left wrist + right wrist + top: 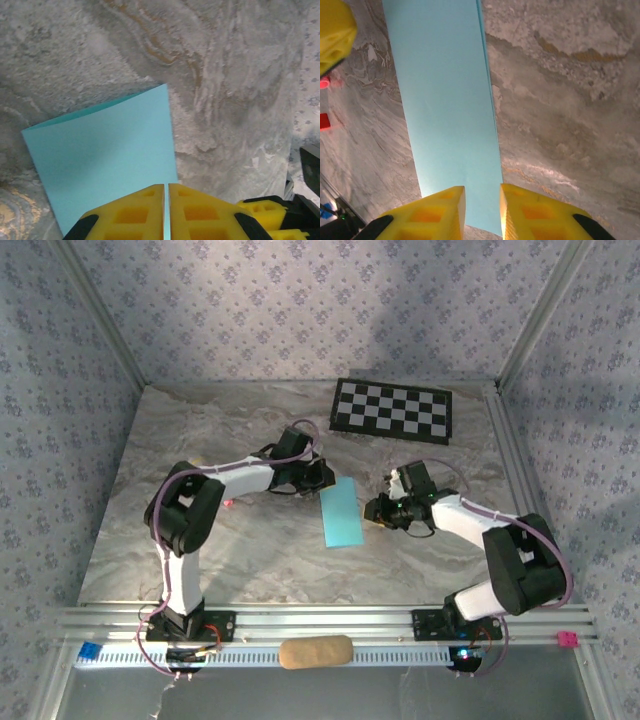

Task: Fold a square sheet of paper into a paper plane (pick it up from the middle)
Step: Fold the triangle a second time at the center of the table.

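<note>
Top external shows one blue paper sheet (341,512), one checkerboard (392,410).

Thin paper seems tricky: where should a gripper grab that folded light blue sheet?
By an edge, coming in low from the side: the folded light blue paper sheet is thin and flat, offering only edges. The left gripper is slightly open near one.

Around the sheet of paper (340,512) the tabletop (270,565) is bare from 6 to 8 o'clock; left claw (324,480) blocks 11, right claw (374,510) blocks 3, checkerboard mat (392,410) far at 1
</note>
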Tool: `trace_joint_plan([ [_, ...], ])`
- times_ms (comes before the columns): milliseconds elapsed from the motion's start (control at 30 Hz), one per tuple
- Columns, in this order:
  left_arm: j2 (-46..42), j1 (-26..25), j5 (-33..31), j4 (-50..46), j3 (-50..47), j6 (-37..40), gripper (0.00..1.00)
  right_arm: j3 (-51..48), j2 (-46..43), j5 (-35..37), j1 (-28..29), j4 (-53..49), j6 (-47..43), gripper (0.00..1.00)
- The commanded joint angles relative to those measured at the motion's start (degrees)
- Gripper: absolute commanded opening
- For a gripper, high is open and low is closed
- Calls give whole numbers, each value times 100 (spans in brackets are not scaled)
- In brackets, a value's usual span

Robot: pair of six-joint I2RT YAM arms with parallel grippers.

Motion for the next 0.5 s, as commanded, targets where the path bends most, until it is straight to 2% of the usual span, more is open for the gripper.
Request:
trace_joint_plan([
  [0, 146, 13, -54, -100, 183, 6, 12, -110, -67, -182, 14, 102, 373, 28],
  [467, 508, 37, -72, 239, -310, 113, 12, -155, 192, -470, 14, 115, 414, 36],
])
